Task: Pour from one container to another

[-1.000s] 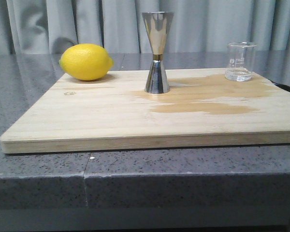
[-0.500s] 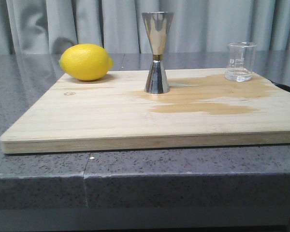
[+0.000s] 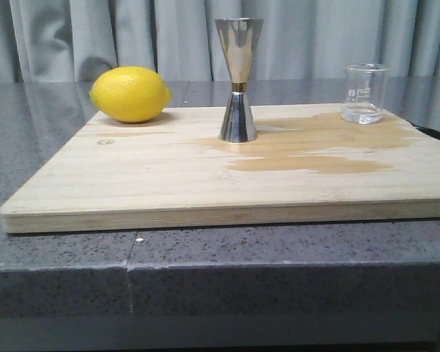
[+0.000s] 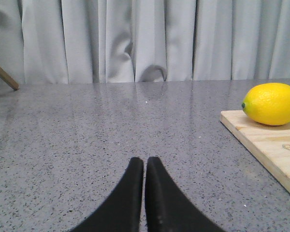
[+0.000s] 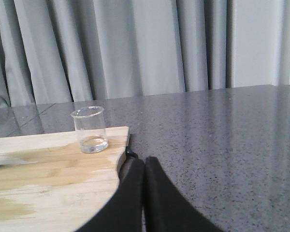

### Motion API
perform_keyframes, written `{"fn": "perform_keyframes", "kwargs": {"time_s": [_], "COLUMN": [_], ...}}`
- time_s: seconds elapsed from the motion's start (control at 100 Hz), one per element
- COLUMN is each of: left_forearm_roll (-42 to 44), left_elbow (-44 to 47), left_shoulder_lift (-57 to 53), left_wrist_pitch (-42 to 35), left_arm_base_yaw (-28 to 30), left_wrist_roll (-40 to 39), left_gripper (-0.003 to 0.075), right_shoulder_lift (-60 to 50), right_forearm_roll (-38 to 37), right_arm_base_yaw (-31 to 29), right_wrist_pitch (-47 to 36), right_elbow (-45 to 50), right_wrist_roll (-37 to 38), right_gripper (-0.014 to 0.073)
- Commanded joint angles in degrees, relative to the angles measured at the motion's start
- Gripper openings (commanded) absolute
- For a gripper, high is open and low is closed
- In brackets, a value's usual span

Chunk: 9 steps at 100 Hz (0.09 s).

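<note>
The small clear glass beaker (image 3: 365, 93) stands upright at the far right of the wooden board (image 3: 169, 176), with a little clear liquid at its bottom; the right wrist view shows the beaker (image 5: 90, 129) too. The steel hourglass jigger (image 3: 239, 79) stands upright near the board's middle back. My left gripper (image 4: 144, 160) is shut and empty over the grey counter, left of the board. My right gripper (image 5: 144, 160) is shut and empty, just off the board's right edge, well short of the beaker. Neither gripper appears in the front view.
A yellow lemon (image 3: 130, 94) lies at the board's back left corner, lemon (image 4: 271, 103) also in the left wrist view. Darker wet patches (image 3: 308, 150) stain the board between jigger and beaker. Grey curtains hang behind the speckled counter (image 3: 205, 249).
</note>
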Motion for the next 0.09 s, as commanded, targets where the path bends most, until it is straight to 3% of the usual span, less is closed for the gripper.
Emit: {"fn": "perform_keyframes", "kwargs": {"time_s": [0.0,0.08], "left_forearm_roll": [-0.5,-0.5], "left_elbow": [2.0,2.0], "left_shoulder_lift": [-1.4,-1.4], "left_wrist_pitch": [-4.5,-4.5], "left_arm_base_yaw": [0.1,0.1], "left_wrist_roll": [0.0,0.0], "left_gripper": [-0.0019,-0.0019], "right_shoulder_lift": [-1.0,-1.0], "right_forearm_roll": [-0.7,-0.7], "right_arm_base_yaw": [0.2,0.2], "right_wrist_pitch": [-5.0,-5.0], "right_elbow": [1.4,1.4], "right_wrist_roll": [0.0,0.0], "right_gripper": [-0.0075,-0.0075]}}
